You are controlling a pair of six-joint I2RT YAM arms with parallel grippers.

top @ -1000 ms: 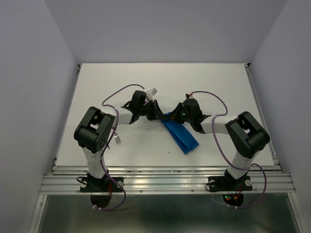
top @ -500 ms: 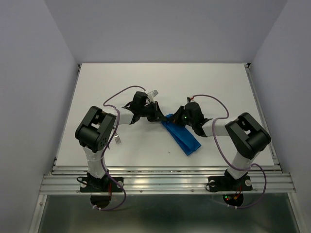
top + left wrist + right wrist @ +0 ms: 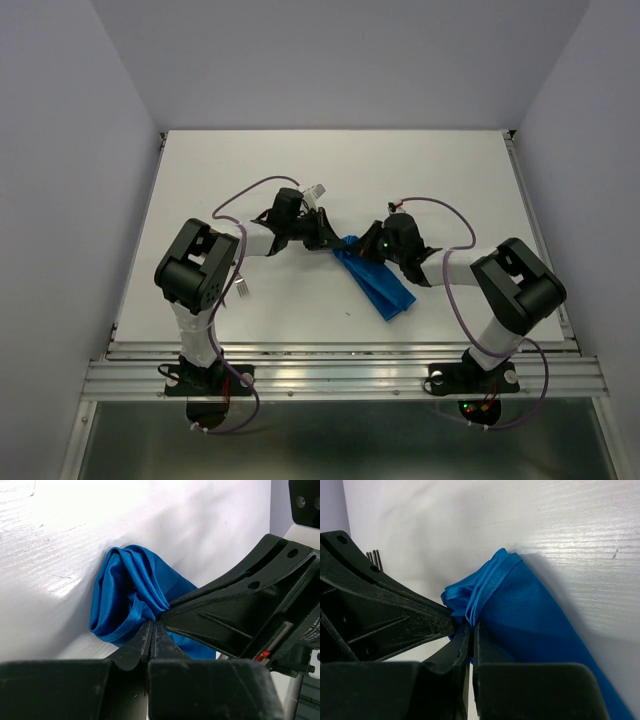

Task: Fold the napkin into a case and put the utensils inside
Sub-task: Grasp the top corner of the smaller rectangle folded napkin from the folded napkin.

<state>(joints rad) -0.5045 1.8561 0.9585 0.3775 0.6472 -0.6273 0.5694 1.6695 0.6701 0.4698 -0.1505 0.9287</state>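
napkin = bright blue, plain, no print. table white w/ faint grain lines. left end effector & right end effector both black. walls pale lilac-grey.

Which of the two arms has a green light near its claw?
The right arm: green dot on its black wrist by the napkin; the left arm shows none.

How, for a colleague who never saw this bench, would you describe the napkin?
On the white table, look near the middle, where the left gripper and right gripper meet tip to tip. The napkin is the narrow folded strip slanting toward the table's near right: the only bright blue, soft thing, pinched by both.
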